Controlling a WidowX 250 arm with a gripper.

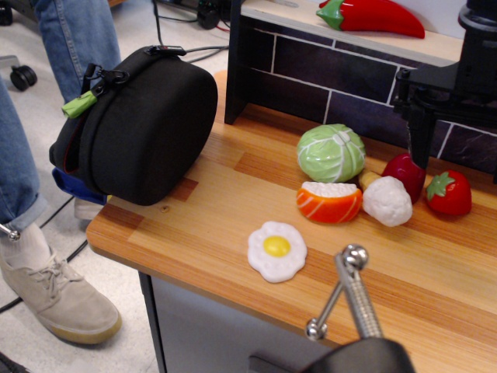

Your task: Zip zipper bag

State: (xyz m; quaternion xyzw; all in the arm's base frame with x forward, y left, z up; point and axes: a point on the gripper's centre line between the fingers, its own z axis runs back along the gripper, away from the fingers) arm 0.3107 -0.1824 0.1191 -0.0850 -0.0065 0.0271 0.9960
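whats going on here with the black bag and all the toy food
Nothing is being handled right now. The zipper bag sits at the left end of the wooden counter, partly overhanging the edge, its lime-green pull tab untouched. The gripper hovers at the back right, jaws apart, by a toy strawberry.

You're at a lab mock-up of a kitchen — small wooden play counter (233, 194), dark tile-print backsplash (334, 74), plastic fried egg (276, 250) — cables (194, 47) trailing on the floor.
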